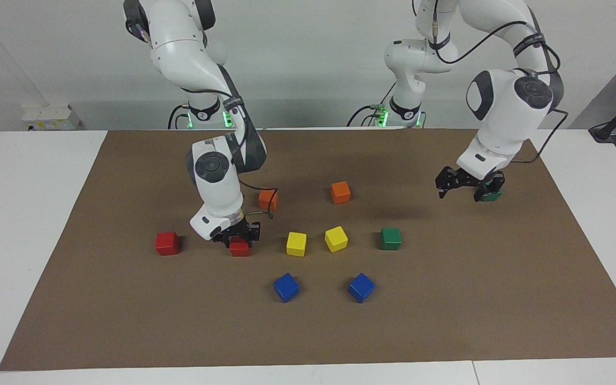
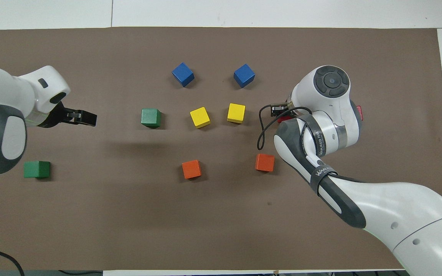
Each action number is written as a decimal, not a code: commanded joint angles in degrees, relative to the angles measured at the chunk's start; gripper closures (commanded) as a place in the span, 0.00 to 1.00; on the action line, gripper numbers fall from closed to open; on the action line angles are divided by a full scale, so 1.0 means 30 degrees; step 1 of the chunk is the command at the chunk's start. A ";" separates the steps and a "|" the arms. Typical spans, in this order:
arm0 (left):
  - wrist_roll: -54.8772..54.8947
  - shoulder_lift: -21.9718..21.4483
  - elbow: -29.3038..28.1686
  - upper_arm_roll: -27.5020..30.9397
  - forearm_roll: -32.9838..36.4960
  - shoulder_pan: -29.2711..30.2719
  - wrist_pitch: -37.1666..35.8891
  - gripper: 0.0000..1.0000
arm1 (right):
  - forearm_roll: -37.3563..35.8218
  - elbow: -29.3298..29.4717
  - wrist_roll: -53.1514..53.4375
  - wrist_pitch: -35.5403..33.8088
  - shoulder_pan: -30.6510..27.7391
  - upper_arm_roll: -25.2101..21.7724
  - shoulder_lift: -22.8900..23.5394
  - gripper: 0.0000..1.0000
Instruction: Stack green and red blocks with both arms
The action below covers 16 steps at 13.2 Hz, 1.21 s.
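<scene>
A red block (image 1: 239, 247) sits on the brown mat (image 1: 447, 299), and my right gripper (image 1: 240, 239) is down on it with a finger closing in on each side. In the overhead view only a sliver of this red block (image 2: 282, 119) shows beside the right wrist. The second red block (image 1: 167, 243) lies beside it, toward the right arm's end of the table. One green block (image 1: 391, 238) lies beside the yellow cubes. The other green block (image 2: 37, 169) lies toward the left arm's end. My left gripper (image 1: 462, 188) hangs open and empty above the mat, between the two green blocks.
Two orange cubes (image 1: 268, 199) (image 1: 340, 192) lie nearer to the robots than two yellow cubes (image 1: 296, 243) (image 1: 336, 238). Two blue cubes (image 1: 286, 287) (image 1: 361, 287) lie farthest from the robots. The white table (image 1: 24, 224) borders the mat.
</scene>
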 commanded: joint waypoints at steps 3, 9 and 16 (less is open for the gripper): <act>-0.1908 0.3167 0.2329 0.0353 -0.0487 -0.2424 0.0890 0.00 | 0.0148 -0.0578 -0.0957 -0.1772 -0.0969 0.0138 -0.2359 1.00; -0.3168 0.5600 0.2298 0.0383 -0.0371 -0.4184 0.3208 0.00 | 0.0821 -0.0494 -0.6227 -0.4263 -0.4543 0.0139 -0.4123 1.00; -0.3138 0.6216 0.2094 0.0383 0.0099 -0.4359 0.3822 0.00 | 0.0822 -0.0932 -0.8079 -0.3271 -0.5924 0.0109 -0.4094 1.00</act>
